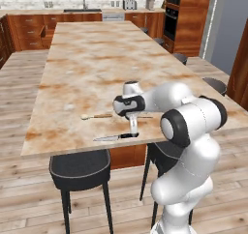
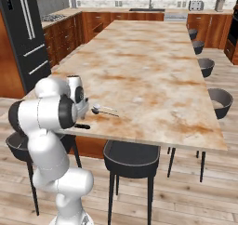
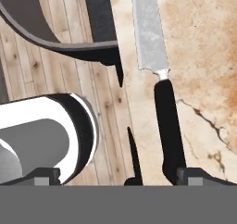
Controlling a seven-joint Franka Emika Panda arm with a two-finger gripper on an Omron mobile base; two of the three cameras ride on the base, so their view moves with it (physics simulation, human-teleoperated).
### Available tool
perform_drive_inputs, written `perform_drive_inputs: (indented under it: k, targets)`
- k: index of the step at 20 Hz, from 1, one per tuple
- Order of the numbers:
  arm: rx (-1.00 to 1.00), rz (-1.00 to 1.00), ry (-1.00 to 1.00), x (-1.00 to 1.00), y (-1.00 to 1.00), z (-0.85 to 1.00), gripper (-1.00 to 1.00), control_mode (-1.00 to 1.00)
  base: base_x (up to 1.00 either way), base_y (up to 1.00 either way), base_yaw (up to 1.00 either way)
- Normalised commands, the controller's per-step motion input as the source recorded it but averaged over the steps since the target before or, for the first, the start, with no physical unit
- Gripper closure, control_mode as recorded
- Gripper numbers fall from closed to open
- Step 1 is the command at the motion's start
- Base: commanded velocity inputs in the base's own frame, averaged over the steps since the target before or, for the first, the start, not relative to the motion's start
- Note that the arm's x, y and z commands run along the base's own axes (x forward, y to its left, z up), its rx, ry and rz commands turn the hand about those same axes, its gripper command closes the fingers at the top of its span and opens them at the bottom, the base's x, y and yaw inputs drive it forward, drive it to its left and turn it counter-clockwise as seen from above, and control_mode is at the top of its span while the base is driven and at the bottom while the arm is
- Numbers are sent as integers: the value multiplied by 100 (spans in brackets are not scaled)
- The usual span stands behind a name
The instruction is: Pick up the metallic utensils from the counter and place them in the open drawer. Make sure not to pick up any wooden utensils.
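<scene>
The knife (image 1: 116, 137) lies near the front edge of the island counter (image 1: 92, 59), silver blade to the left and black handle to the right. My gripper (image 1: 133, 127) hangs just above the handle, pointing down. In the hand view the knife (image 3: 167, 121) runs up the right side, and my open gripper (image 3: 118, 177) has one fingertip by the handle's end, which is between the jaws. The grey metal spoon (image 2: 103, 110) lies just beyond the arm. The tan wooden spoon (image 1: 97, 116) lies left of my gripper. What seems to be a pulled-out drawer (image 1: 44, 33) shows in the far cabinets.
Black stools (image 1: 80, 169) stand under the counter's front edge, and one (image 3: 55, 28) appears below the hand. More stools (image 2: 218, 101) line the right side. The wall counter with a sink (image 1: 82, 9) runs along the back.
</scene>
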Motion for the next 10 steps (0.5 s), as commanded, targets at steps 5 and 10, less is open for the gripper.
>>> perform_drive_inputs:
  k: [5,10]
  targets:
    - [0,0,0,29,15,-30,-100,-100,0,0,0]
    - [0,1,0,23,13,-33,-100,-100,0,0,0]
